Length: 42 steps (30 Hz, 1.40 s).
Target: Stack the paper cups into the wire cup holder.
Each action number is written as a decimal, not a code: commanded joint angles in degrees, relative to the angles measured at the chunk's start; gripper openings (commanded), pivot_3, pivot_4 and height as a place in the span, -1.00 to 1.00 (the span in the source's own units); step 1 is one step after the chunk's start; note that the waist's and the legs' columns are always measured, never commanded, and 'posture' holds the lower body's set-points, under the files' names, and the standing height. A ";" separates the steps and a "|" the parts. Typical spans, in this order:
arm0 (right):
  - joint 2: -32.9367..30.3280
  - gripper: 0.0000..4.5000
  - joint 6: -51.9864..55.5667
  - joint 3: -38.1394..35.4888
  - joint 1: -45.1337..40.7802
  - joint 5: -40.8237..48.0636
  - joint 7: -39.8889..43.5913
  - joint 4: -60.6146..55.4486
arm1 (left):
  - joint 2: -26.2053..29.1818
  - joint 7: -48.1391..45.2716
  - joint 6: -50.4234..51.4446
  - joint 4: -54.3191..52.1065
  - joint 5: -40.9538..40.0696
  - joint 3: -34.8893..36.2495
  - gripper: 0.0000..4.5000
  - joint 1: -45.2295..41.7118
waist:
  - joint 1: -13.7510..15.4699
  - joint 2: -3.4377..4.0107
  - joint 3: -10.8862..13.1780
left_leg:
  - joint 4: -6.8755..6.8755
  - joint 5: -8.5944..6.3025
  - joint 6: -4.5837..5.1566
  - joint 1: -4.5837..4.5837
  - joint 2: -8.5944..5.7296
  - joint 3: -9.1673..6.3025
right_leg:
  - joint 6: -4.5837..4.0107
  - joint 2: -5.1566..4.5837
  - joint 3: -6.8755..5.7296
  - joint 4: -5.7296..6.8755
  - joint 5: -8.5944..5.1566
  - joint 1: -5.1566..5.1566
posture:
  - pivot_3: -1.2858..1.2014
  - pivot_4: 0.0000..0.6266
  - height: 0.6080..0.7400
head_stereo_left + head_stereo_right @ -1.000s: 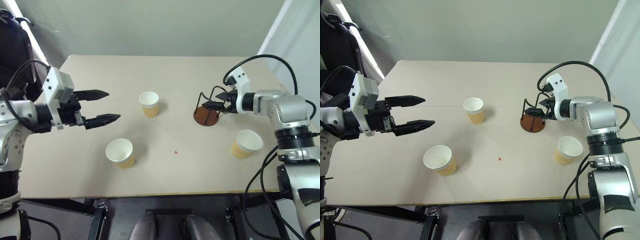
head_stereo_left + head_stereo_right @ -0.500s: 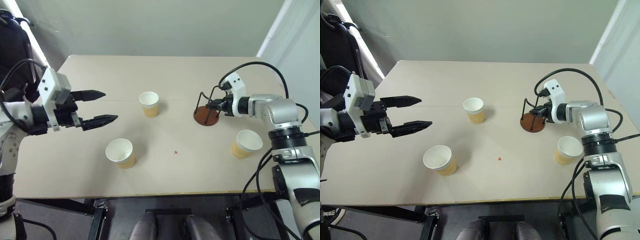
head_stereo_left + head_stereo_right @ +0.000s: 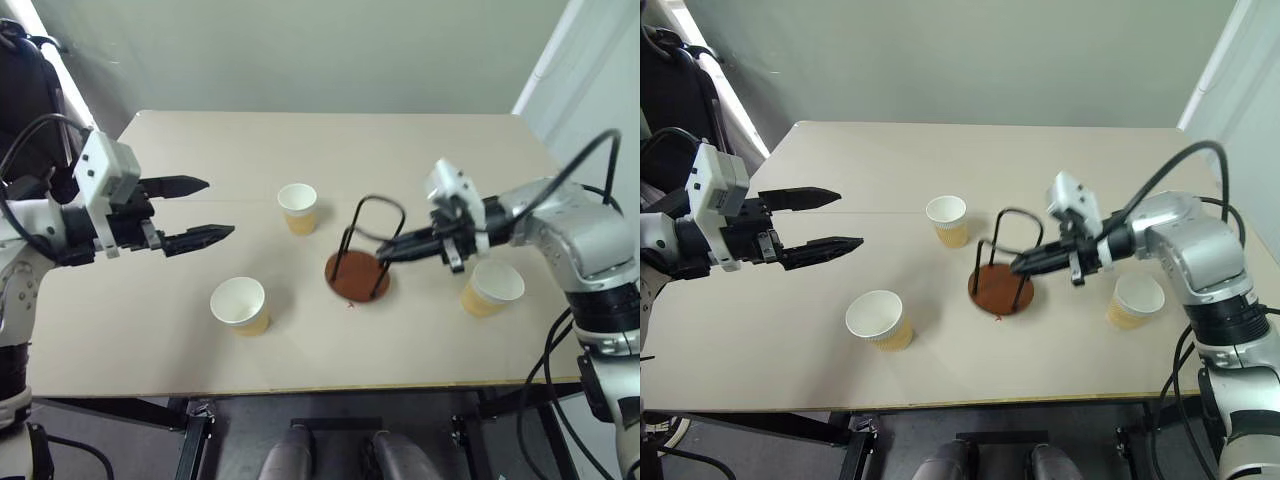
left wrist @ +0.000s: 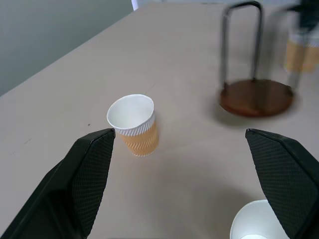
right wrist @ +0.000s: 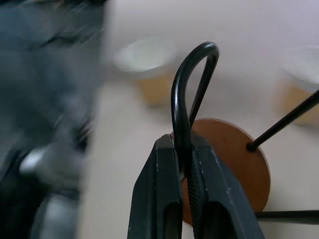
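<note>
A beige table [image 3: 300, 360] before a grey wall carries three paper cups and the wire cup holder [image 3: 358, 272], seen near the table's middle in the head views. One cup [image 3: 298, 208] stands beyond it, one [image 3: 241, 305] toward the front edge, one [image 3: 490, 288] near the right edge. The left gripper [image 3: 203, 209] is held wide apart, empty. In the right wrist view, the right gripper [image 5: 185, 174] is clamped on a wire loop.

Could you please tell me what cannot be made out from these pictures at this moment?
- Right wrist view: the cups behind the wire cup holder are blurred.
- Head views: whether the holder's base rests on the table or hangs just above it cannot be told.
- Left wrist view: the nearest paper cup is cut off by the picture's edge.
</note>
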 commanded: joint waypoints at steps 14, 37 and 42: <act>2.29 -0.99 -17.81 9.73 0.18 -11.44 4.59 3.07 | 0.81 0.59 -0.11 -2.38 -0.90 2.38 1.00 0.98 | -0.02 -0.04 -0.02 | 0.08 0.01 0.07 -0.01 0.03 -0.01 | -0.07 0.00 -0.06 0.05 0.03 -0.01 | 0.03 -0.52 1.00; -10.23 0.99 -8.57 -5.49 -4.96 -7.48 3.91 -1.09 | -0.39 -6.88 -1.67 2.93 -0.47 -6.52 1.00 -11.67 | 0.57 -0.06 0.01 | 0.14 0.02 0.05 -0.10 0.02 -0.03 | -0.13 -0.01 -0.09 0.03 0.04 -0.02 | 0.03 -0.52 1.00; -25.28 0.99 -5.73 -13.70 4.23 -6.33 5.50 -6.34 | -0.57 -12.80 -0.07 -2.55 -2.03 -11.25 1.00 -12.19 | 1.04 -0.39 -0.16 | -0.10 -0.10 -0.03 -0.12 0.00 -0.05 | -0.18 -0.02 -0.09 -0.13 -0.08 0.01 | 0.03 -0.52 1.00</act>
